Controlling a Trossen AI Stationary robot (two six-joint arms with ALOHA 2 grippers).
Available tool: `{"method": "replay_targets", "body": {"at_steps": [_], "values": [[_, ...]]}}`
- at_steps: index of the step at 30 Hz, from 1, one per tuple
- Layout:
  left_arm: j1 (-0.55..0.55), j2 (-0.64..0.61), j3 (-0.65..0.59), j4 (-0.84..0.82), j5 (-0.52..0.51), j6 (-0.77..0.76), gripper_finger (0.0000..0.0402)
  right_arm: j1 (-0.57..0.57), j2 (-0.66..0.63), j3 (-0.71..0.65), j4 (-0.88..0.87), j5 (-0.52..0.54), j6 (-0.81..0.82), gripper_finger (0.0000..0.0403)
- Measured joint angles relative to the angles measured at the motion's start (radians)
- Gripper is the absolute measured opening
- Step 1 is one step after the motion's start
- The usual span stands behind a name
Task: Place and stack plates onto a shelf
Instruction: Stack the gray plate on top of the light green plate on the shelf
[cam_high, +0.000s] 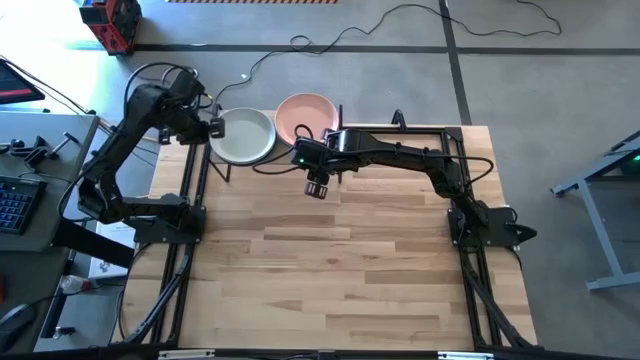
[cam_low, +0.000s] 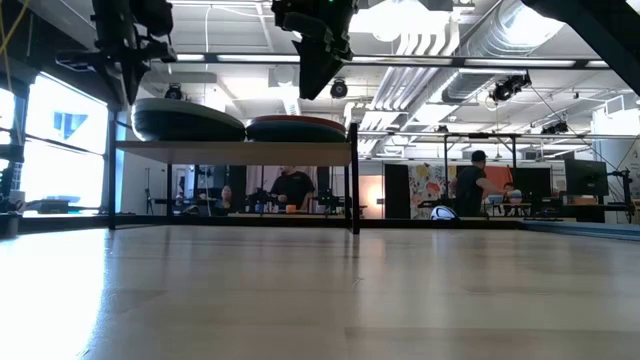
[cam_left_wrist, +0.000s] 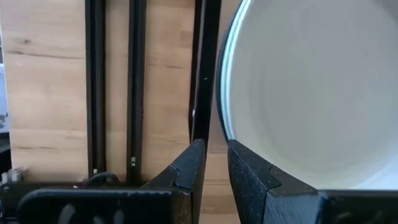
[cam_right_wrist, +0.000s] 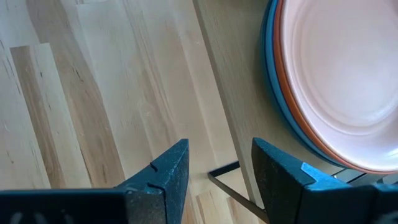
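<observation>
Two stacks of plates stand on the shelf (cam_low: 235, 151) at the table's far edge. The left stack is topped by a pale cream-green plate (cam_high: 245, 135) and the right stack by a pink plate (cam_high: 305, 113). Under the pink plate (cam_right_wrist: 348, 74) an orange-red rim (cam_right_wrist: 281, 93) and a blue rim (cam_right_wrist: 270, 74) show. My left gripper (cam_high: 215, 128) is at the pale plate's left rim, pointing down, part open. My right gripper (cam_high: 318, 188) hangs open over the tabletop in front of the right stack, with nothing between its fingers (cam_right_wrist: 168, 180). My left gripper (cam_left_wrist: 216, 149) has nothing between its two fingers. One finger (cam_left_wrist: 249, 171) is at the plate's rim and the other is outside the rim. The fingers come from above, pointing steeply down. The plate lies level over the left stack; whether it rests on it I cannot tell.
The shelf's black rods (cam_left_wrist: 205, 74) run just beside my left fingers. The wooden tabletop (cam_high: 330, 270) in front of the shelf carries only the arms' frames. People and desks show in the room beyond the table (cam_low: 470, 190).
</observation>
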Motion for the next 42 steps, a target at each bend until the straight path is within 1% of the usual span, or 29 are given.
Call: {"method": "replay_targets", "body": {"at_steps": [4,9,15,22,42], "values": [[0.000,0.000,-0.031,0.029,-0.003,-0.006,0.0060,0.000,0.000,0.000,0.001,0.000,0.000,0.0154],[0.001,0.000,-0.032,0.062,-0.007,-0.005,0.0060,0.000,0.000,0.000,0.001,0.000,0.000,0.0154],[0.001,-0.012,-0.029,0.048,-0.002,0.002,0.0060,0.000,0.000,0.000,0.001,0.000,-0.001,0.0154],[0.001,-0.040,-0.028,0.075,-0.013,0.004,0.0060,0.000,0.000,0.000,0.001,0.000,-0.001,0.0154],[0.000,-0.027,-0.028,0.068,-0.012,0.068,0.0060,0.000,0.000,0.000,0.002,0.000,0.001,0.0154]]}}
